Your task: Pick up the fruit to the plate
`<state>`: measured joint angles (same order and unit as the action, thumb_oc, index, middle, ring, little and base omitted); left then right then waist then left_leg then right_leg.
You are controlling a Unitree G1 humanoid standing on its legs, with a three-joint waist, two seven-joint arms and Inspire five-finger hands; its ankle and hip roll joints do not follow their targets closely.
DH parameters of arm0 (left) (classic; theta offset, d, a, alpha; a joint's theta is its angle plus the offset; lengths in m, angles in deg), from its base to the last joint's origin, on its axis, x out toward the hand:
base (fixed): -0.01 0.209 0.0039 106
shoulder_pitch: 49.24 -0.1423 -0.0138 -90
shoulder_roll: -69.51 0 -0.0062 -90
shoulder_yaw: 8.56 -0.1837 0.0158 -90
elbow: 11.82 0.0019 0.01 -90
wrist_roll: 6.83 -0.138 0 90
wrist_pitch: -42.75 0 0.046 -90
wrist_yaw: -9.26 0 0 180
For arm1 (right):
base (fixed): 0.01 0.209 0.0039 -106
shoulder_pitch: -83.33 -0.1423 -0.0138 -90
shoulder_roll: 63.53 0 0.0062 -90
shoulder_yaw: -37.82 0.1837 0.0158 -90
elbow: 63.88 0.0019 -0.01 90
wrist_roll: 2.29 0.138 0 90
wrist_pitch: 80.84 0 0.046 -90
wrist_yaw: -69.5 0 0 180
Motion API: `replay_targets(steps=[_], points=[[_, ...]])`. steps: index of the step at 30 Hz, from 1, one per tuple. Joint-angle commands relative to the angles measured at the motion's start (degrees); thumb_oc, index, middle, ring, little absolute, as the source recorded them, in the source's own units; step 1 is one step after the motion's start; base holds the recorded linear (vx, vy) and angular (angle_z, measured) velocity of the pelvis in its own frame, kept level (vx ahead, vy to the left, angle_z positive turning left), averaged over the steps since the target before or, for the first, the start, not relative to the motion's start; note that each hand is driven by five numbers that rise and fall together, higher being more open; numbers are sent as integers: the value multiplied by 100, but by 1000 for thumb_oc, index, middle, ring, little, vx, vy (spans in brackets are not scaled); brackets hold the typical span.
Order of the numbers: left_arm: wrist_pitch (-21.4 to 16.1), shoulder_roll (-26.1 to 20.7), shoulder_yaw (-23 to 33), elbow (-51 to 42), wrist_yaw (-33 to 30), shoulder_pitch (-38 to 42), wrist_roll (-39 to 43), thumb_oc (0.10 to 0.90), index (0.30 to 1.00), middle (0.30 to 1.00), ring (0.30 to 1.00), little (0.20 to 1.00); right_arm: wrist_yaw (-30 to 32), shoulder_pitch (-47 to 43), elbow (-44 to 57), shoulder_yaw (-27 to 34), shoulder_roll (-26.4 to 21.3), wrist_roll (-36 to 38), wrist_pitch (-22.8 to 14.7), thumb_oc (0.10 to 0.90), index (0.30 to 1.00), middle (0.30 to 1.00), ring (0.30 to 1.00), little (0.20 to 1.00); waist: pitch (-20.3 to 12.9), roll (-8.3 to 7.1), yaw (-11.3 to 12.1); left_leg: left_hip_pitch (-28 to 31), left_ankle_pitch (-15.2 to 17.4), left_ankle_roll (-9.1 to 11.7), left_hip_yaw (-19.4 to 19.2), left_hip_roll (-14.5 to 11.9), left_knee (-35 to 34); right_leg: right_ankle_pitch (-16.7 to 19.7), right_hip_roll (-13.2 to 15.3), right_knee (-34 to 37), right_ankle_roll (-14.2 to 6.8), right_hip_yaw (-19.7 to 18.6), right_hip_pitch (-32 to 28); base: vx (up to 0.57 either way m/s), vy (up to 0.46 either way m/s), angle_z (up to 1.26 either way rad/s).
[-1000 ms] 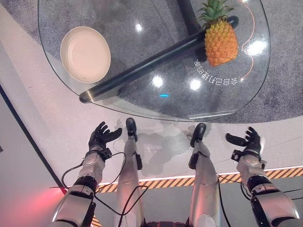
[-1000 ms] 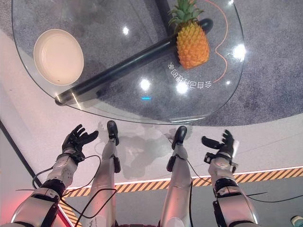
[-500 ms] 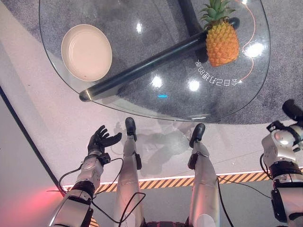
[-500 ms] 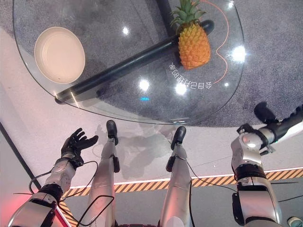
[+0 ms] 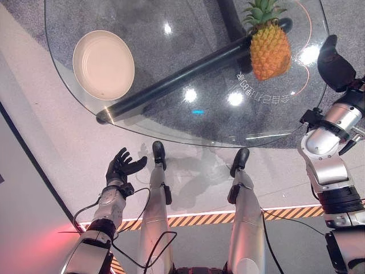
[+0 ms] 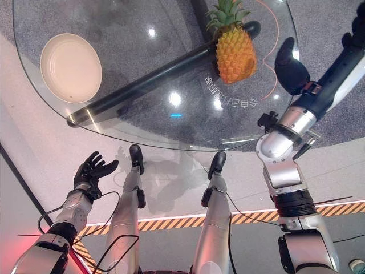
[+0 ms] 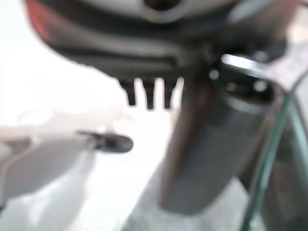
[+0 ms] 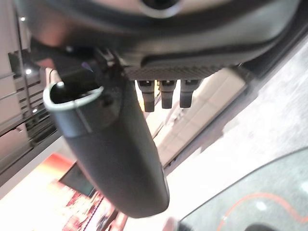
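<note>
Pineapple: orange, leafy-crowned, lying on its side at 1 o'clock on round glass table, ungrasped.
Plate: round cream, at 10 o'clock, unfilled.
Right hand: raised beside fruit; fingers nearly fully spread.
Left hand: spread, low.
Progress: right arm rose toward the pineapple; no object moved.

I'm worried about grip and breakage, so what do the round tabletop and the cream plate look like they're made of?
The round clear tabletop looks like polished glass: the carpet and dark table leg show through it, with bright light glints. The cream round plate looks like matte ceramic or plastic; its even, dull surface leaves that open.

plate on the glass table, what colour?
Cream round plate, plain, no pattern; clearest in the left eye view.
</note>
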<state>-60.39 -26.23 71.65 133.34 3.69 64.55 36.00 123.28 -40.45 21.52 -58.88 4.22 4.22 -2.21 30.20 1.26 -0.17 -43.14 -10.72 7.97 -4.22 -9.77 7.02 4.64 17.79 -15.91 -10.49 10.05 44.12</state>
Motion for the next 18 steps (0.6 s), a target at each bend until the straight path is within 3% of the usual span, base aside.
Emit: replay_targets(steps=[1, 10, 18], points=[[-243, -41, 168, 119, -103, -404, -172, 800, 900, 900, 900, 900, -266, -134, 853, 292, -421, -522, 38, 800, 900, 900, 900, 900, -41, -48, -6, 69, 471, -53, 248, 18, 374, 280, -23, 155, -121, 102, 124, 5, 37, 1], [-232, 40, 124, 119, -89, -374, -200, 800, 900, 900, 900, 900, -1161, -219, 1254, -170, -255, -495, 293, 800, 900, 900, 900, 900, -41, -11, 12, 115, 401, -41, 161, 18, 301, 283, -25, 184, -107, 108, 98, 0, 4, 0], [-238, 65, 27, 134, -119, -348, -185, 800, 900, 900, 900, 900, -1543, -291, 1163, -499, -215, -220, 472, 800, 900, 900, 900, 900, -41, 3, 37, 170, 345, -32, 112, 11, 218, 319, -12, 238, -114, 145, 62, 0, 0, 0]])
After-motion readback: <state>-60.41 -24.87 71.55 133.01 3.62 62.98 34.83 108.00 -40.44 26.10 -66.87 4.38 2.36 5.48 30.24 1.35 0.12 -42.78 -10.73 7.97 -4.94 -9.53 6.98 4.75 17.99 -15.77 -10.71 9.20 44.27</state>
